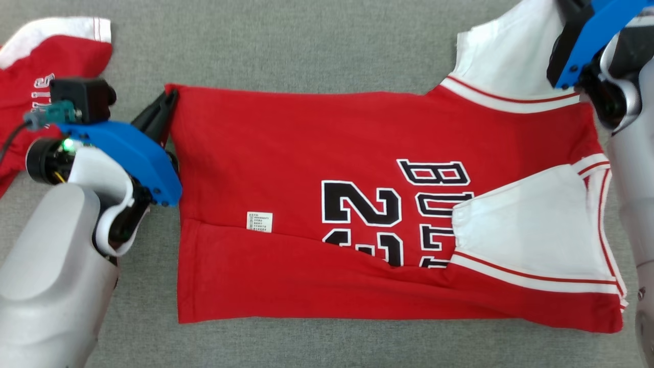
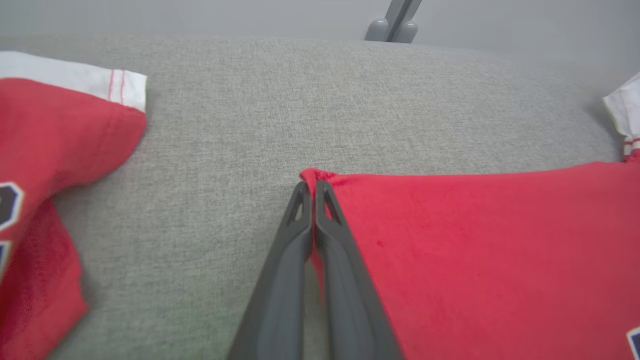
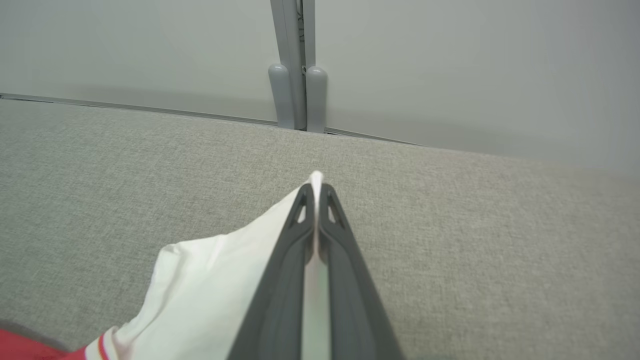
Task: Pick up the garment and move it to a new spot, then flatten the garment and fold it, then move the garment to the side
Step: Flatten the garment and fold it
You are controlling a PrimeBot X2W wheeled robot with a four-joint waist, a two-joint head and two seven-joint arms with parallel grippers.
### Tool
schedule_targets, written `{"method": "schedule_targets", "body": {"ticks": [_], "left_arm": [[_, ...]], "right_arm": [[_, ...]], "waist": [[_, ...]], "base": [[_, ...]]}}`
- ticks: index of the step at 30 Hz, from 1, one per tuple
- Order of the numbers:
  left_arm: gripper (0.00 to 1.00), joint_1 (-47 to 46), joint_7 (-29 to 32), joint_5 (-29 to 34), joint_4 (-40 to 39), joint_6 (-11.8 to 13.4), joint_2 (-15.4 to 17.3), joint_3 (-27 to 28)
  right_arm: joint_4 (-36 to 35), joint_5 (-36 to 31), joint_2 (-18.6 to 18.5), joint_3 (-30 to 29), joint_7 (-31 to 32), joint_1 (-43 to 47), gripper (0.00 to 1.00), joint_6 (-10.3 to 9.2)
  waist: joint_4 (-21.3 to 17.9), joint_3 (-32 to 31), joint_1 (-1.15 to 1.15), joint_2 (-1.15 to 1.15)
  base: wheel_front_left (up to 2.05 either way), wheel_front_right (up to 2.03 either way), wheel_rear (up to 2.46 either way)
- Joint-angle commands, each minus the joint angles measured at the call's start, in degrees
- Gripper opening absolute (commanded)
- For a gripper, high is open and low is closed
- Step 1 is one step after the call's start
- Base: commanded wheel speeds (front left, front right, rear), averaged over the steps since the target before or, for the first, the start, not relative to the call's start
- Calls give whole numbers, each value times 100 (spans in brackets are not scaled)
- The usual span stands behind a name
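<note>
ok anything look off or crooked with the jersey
Yes: on the jersey, the near edge is folded over at a slant, hiding part of the black number, and one white sleeve lies across the lettering.

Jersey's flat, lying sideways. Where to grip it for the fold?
Jersey far corners: red hem corner from the left, white sleeve tip from the right. Both poke out at the far edge; left gripper and right gripper are shut on them.

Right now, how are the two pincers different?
The left pincer pinches a red corner of the jersey; the right pincer pinches a white part. The left pincer is at the hem end, the right pincer at the shoulder end. Both are shut on the jersey.
</note>
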Motion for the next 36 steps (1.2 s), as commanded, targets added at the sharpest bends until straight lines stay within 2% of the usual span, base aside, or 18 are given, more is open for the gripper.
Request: {"method": "schedule_targets", "body": {"ticks": [1, 9, 13, 18, 22, 29, 35, 36], "left_arm": [[0, 92, -81, 51, 15, -20, 45, -15], [0, 859, -933, 367, -203, -108, 220, -499], [0, 1285, -1344, 369, -248, -58, 233, -496], [0, 1693, -1702, 516, -269, -3, 316, -590], [0, 1886, -1828, 684, -167, 133, 351, -696], [0, 2108, -2091, 604, -46, 304, 212, -650], [0, 2220, -2211, 518, 112, 401, 122, -612], [22, 2251, -2249, 502, 127, 417, 108, -604]], "right_arm": [[-64, 102, -57, 44, -10, 120, 0, 1], [-957, 1095, -451, 639, 247, 1307, 0, 1], [-1677, 1592, -585, 608, 461, 2157, 0, 2], [-2643, 1832, -702, 301, 739, 3191, 0, 2], [-3348, 1779, -528, -118, 960, 3956, 0, 2], [-4535, 1417, 25, -719, 1440, 5152, 0, 2], [-5033, 1242, 453, -955, 1696, 5813, 0, 2], [-5062, 1223, 516, -990, 1741, 5913, 0, 2]], "waist": [[-125, -165, -1, -1], [-256, -872, -1, -1], [-320, -1149, -1, -1], [-380, -1365, -1, -1], [-415, -1499, -1, -1], [-488, -1665, -1, -1], [-540, -1794, -1, -1], [-546, -1815, -1, -1]], "base": [[0, 0, 0], [0, 0, 0], [0, 0, 0], [0, 0, 0], [0, 0, 0], [0, 0, 0], [0, 0, 0], [0, 0, 0]]}}
